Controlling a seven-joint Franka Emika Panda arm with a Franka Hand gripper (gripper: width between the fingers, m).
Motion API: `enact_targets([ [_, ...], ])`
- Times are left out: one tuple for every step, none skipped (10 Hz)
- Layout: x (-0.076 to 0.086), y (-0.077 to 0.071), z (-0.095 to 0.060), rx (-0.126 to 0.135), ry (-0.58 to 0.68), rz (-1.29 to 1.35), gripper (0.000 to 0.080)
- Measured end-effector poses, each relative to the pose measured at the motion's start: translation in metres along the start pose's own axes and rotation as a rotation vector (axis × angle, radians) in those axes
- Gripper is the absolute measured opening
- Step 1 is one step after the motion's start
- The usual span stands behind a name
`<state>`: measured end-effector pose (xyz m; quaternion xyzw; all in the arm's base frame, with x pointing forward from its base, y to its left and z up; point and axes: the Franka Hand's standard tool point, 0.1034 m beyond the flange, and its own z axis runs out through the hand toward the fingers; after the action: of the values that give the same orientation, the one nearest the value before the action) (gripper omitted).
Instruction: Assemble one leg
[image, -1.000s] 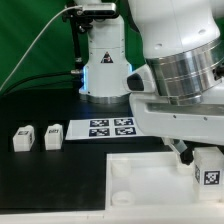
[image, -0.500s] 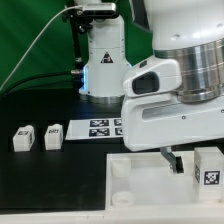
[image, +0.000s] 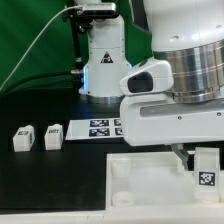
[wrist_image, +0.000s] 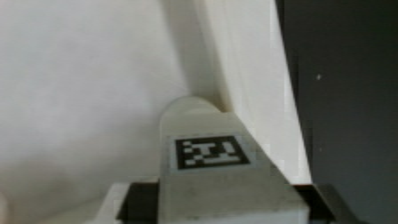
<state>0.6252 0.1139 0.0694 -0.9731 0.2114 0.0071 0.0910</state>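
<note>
Wrist view: the pincer (wrist_image: 210, 200) grips a leg (wrist_image: 214, 160) over the white top (wrist_image: 80, 90). Two legs (image: 22, 139) (image: 53, 135) sit on the bench (image: 50, 185).

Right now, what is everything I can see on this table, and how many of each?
Small blocks with tags: three visible, white. Two sit side by side on the black table at the exterior view's left, one next to the other; the third leg is upright over the large piece at the exterior view's right, under the arm.
Large square piece: one, white, at the front, with a round socket near its corner.
Marker board: one, white with black-and-white tags, flat behind the large piece.
Table: one, black.
Backdrop: green, behind.
Robot arm: one, white and silver, at the exterior view's right.
Gripper: one, closed on the third leg.
</note>
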Motion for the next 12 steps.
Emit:
enact_targets([
  [0.0002,-0.0004,-0.0003,0.004,0.001,0.1,0.03],
  [0.0005,-0.0006,-0.0014,0.009,0.003,0.324,0.03],
  [-0.0005,-0.0018,0.0003,0.032,0.0,0.584,0.03],
  [-0.0023,-0.0047,0.0022,0.053,-0.016,0.788,0.03],
  [-0.0009,-0.0039,0.0024,0.082,-0.035,0.924,0.03],
  [0.0004,-0.0029,0.0021,0.102,-0.052,1.021,0.03],
  [0.0008,-0.0036,0.0021,0.113,-0.064,1.133,0.03],
  [0.0001,-0.0041,0.0027,0.113,-0.066,1.145,0.03],
  [0.0001,-0.0041,0.0028,0.113,-0.065,1.134,0.03],
  [0.0,-0.0041,0.0028,0.114,-0.062,1.089,0.0483],
  [-0.0001,-0.0042,0.003,0.113,-0.062,1.086,0.0598],
  [-0.0031,-0.0028,0.0038,0.086,-0.063,0.896,0.0598],
])
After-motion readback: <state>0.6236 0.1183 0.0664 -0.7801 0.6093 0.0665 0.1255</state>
